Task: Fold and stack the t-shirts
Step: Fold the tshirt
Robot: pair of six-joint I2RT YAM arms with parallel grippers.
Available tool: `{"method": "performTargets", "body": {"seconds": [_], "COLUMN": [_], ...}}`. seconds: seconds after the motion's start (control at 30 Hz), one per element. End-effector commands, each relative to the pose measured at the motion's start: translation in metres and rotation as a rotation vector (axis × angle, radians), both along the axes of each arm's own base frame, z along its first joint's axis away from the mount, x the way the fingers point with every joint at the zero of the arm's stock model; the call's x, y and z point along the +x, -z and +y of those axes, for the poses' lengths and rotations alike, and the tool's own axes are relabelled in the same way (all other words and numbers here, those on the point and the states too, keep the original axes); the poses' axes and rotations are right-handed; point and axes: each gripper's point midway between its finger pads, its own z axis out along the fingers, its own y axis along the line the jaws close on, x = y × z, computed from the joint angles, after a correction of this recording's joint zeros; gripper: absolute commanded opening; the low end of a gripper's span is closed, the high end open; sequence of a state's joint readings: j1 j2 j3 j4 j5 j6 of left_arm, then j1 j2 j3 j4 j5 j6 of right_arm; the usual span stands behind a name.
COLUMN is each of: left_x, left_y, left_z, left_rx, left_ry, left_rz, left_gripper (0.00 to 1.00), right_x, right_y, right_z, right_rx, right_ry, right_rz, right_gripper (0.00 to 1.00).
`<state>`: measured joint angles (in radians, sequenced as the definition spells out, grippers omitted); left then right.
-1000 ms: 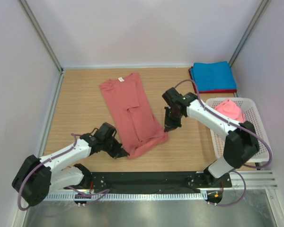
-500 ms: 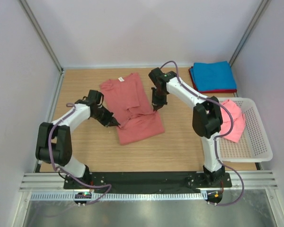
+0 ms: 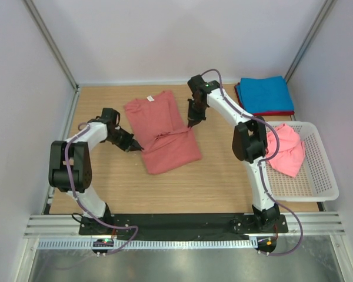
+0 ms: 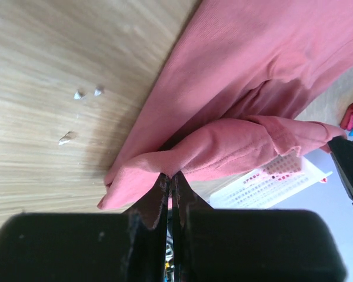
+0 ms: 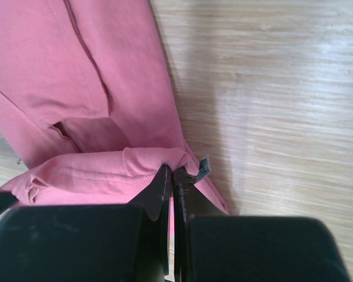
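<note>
A salmon-red t-shirt [image 3: 163, 132] lies on the wooden table, its lower half lifted and doubled up over the upper half. My left gripper [image 3: 139, 149] is shut on the hem corner of this t-shirt [image 4: 223, 147] at its left side. My right gripper [image 3: 190, 123] is shut on the other hem corner [image 5: 147, 161] at the right side. A brighter pink t-shirt [image 3: 285, 150] sits crumpled in the white mesh basket [image 3: 315, 182]. A folded blue t-shirt [image 3: 263, 94] rests on a dark red t-shirt [image 3: 270, 113] at the back right.
The basket stands along the right edge of the table. Metal frame posts and white walls close in the table at the back and sides. Small white flecks [image 4: 82, 94] lie on the wood by the shirt's left edge.
Both grippers have carried the shirt's bottom hem away from the near edge toward the collar, folding the lower half over the upper half. The fold has shortened the shirt.
</note>
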<state>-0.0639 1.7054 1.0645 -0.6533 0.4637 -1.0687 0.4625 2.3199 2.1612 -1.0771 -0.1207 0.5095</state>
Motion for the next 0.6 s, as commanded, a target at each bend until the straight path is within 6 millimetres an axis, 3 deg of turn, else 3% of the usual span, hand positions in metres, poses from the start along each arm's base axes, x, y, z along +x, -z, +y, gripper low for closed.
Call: {"method": "performTargets", "body": {"seconds": [0.0,0.27,0.47,0.53,0.57], "left_x": [0.019,0.034,0.047,0.052,0.056], "left_y": [-0.011,-0.003,-0.001,0.0,-0.001], "left_z": [-0.003,0.011,0.011,0.011,0.021], "left_rx": [-0.049,-0.054,-0.052,-0.046,-0.037], "left_ry": [0.01,-0.025,0.008,0.017,-0.002], "left_rz": [-0.049,-0.041,-0.07,-0.07,-0.073], "left_gripper": [0.0,0.0,0.0,0.09,0.2], "right_x": [0.022,0.043,0.057,0.061,0.065], "right_y": [-0.02,-0.02,-0.012,-0.008,-0.012], "right_z": [0.009,0.027,0.028,0.03,0.032], "right_rx": [0.071,0.148,0.168,0.179,0.202], "right_ry": [-0.019,-0.002,0.039,0.047,0.049], "right_rz": [-0.077,-0.112,-0.129,-0.129,-0.14], "right_gripper": [0.01,0.01,0.01,0.04,0.06]}}
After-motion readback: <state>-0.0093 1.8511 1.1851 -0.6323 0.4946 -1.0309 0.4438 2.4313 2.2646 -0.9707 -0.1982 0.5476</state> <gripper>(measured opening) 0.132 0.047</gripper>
